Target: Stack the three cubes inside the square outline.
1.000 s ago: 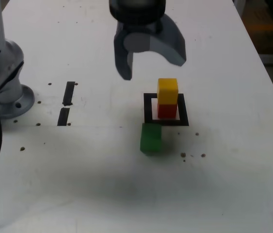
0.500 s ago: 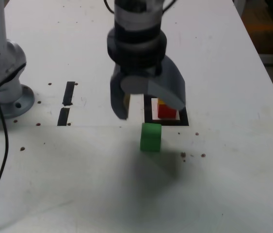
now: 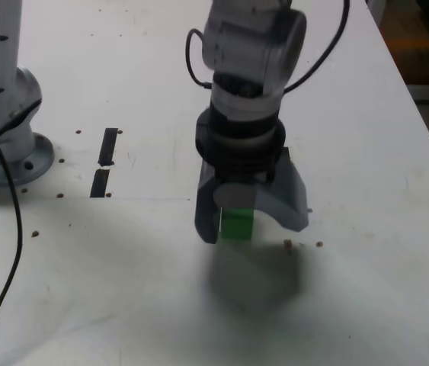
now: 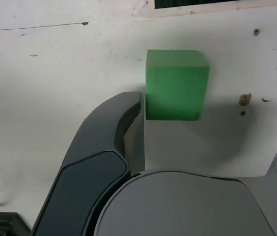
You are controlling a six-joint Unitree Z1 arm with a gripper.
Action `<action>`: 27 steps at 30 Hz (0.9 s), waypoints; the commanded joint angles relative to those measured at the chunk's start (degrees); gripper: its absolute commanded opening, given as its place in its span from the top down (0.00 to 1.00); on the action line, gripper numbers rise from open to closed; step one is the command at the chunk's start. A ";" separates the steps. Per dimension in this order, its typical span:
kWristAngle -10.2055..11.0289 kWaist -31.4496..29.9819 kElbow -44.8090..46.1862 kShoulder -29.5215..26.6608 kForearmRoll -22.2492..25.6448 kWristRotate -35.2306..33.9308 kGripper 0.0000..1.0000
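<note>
Pincer: the gripper (image 3: 251,233) stands wide open, gripping nothing, its fingers spread above the white table (image 3: 123,282).
Green cube: on the table (image 4: 176,91), seen between the two fingers in the exterior view – closer to the left finger (image 3: 207,217) than the right one (image 3: 296,202); whether it touches, I cannot tell.
Square outline: only a dark piece (image 3: 285,155) shows – on the far side of the green cube, mostly hidden behind the gripper.
Tape strips: two short black ones (image 3: 108,147), well to the exterior view's left.
</note>
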 commanded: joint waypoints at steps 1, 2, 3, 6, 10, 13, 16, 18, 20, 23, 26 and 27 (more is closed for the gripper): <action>-0.20 0.08 0.43 0.14 -0.31 -0.04 0.01; -0.27 0.12 0.70 0.20 -0.46 -0.05 0.01; -0.34 0.17 1.00 0.26 -0.60 -0.06 0.01; -0.61 0.38 1.84 0.51 -1.08 -0.07 0.01; -1.12 0.79 2.23 1.62 -1.68 0.46 0.02; -1.95 1.17 2.27 2.97 -1.93 1.53 0.04; -2.93 1.56 2.61 4.04 -1.97 2.70 0.07; -3.32 1.73 3.07 4.32 -1.97 3.15 0.09; -3.64 1.87 3.74 4.45 -1.97 3.42 0.13; -3.97 1.99 4.78 4.53 -1.97 3.56 0.20; -4.08 2.02 5.40 4.53 -1.97 3.34 0.31; -4.05 2.02 5.48 4.52 -1.97 3.25 0.35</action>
